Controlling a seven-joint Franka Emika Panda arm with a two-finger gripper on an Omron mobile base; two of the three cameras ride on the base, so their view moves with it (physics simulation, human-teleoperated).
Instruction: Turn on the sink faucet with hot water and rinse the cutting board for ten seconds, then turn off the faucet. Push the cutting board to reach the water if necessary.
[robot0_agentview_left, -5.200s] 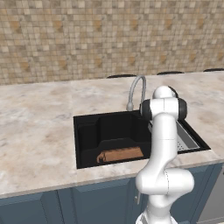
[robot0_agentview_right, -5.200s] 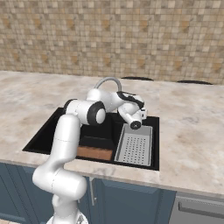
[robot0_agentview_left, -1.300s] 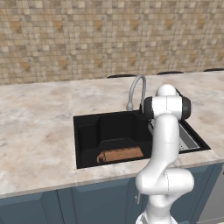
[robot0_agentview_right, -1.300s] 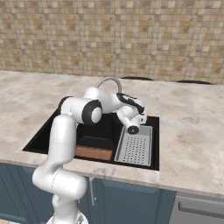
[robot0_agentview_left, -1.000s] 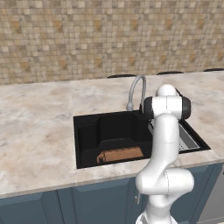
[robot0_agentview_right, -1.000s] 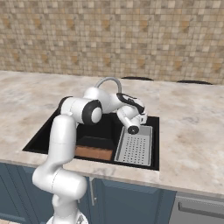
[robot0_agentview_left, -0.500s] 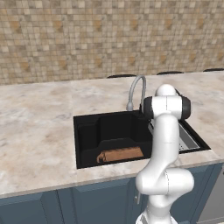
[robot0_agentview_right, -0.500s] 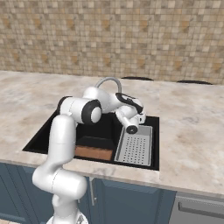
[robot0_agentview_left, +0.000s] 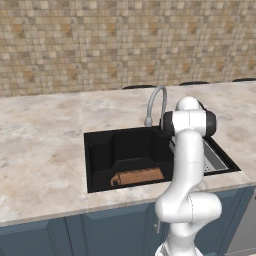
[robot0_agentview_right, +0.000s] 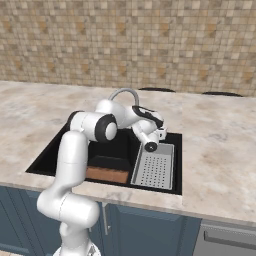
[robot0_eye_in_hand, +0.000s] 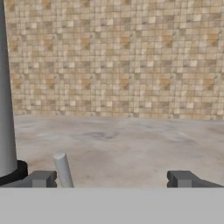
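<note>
A mottled beige stone counter (robot0_agentview_left: 45, 145) runs beneath a wall of small tan tiles (robot0_agentview_left: 100, 45), with dark blue cabinet fronts (robot0_agentview_right: 150, 230) below. Set into the counter, the black sink (robot0_agentview_left: 100, 155) holds a grey perforated tray (robot0_agentview_right: 154, 171) along its right-hand side. The white arm (robot0_agentview_left: 187, 165) rises at the front of the counter, and in the left base view its upright link and dark elbow joint cover the sink's right part and most of the tray. From the right base view, the arm bends at the shoulder and stretches across the basin toward the back rim, its hand tipped over the tray's far end beside the sink faucet (robot0_agentview_left: 156, 102). In the hand view the gripper (robot0_eye_in_hand: 111, 179) stands wide open and holds nothing; the faucet's thick grey stem (robot0_eye_in_hand: 6, 96) rises on its dark base at the left edge, and a slim grey lever (robot0_eye_in_hand: 63, 168) stands just inside the left fingertip (robot0_eye_in_hand: 41, 178), though contact cannot be judged. The cutting board (robot0_agentview_left: 137, 177) lies flat on the sink floor against the front wall, well apart from the gripper.
</note>
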